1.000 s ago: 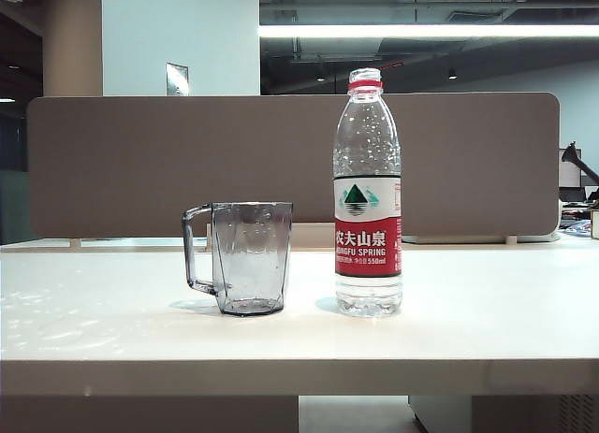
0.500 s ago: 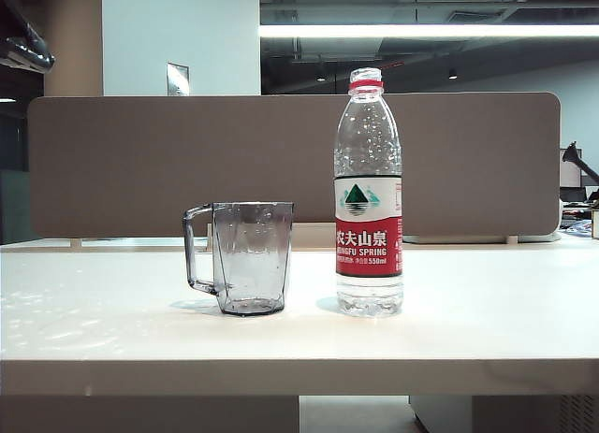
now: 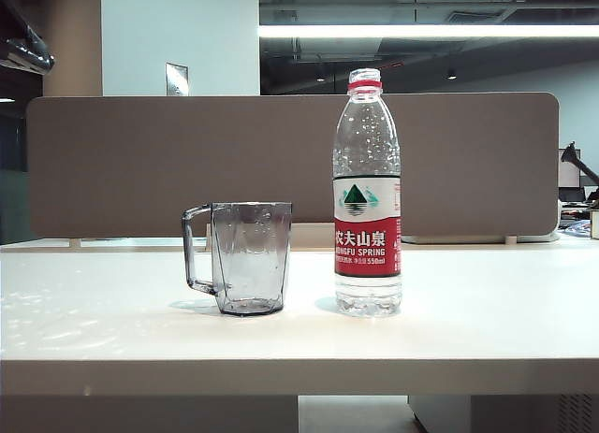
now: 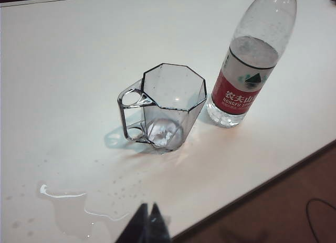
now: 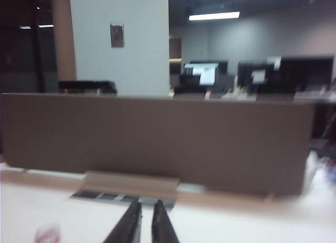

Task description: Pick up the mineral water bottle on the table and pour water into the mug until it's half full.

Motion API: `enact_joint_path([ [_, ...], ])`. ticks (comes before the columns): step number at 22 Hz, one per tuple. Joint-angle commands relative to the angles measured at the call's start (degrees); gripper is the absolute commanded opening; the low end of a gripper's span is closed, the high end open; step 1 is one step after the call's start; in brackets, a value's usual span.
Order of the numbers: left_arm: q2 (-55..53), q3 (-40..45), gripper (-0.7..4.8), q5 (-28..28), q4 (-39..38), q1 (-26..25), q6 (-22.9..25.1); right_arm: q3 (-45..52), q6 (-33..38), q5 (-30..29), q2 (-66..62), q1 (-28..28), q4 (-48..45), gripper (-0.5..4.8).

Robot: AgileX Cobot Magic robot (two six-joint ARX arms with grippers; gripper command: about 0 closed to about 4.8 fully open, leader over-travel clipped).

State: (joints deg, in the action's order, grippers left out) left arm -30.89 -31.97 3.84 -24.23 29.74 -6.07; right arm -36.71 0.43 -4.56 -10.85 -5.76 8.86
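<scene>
Office partitions and a ceiling light strip are seen behind a white tabletop (image 3: 468, 330) in the exterior view. On it the mug (image 3: 245, 257) is stood upright with its handle to the left, and the bottle (image 3: 367, 194) is set upright just beside it on the right, not touching.

From the left wrist view, the mug (image 4: 165, 106) is seen from above, empty-looking, with the bottle (image 4: 251, 62) close by. A puddle (image 4: 68, 201) is spread near the left gripper (image 4: 148, 224), whose fingers are pressed together.

From the right wrist view, a blurry brown divider (image 5: 157, 138) is faced. The right gripper (image 5: 146, 222) fingers are held slightly apart, nothing pinched.
</scene>
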Motion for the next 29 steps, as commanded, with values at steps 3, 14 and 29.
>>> enact_joint_path([
  [3, 0.04, -0.17, -0.05, 0.0, 0.7, 0.0, 0.02, -28.39, -17.18, 1.29, -23.43, 0.13, 15.91, 1.17],
  [14, 0.04, -0.17, -0.05, -0.04, 0.72, 0.0, 0.02, -34.49, -3.41, -2.84, -57.29, -0.02, 16.04, 1.54],
  [29, 0.04, -0.17, -0.05, -0.09, 0.72, 0.0, 0.02, 12.07, 7.02, -10.95, -57.79, -2.49, -37.35, 1.54],
])
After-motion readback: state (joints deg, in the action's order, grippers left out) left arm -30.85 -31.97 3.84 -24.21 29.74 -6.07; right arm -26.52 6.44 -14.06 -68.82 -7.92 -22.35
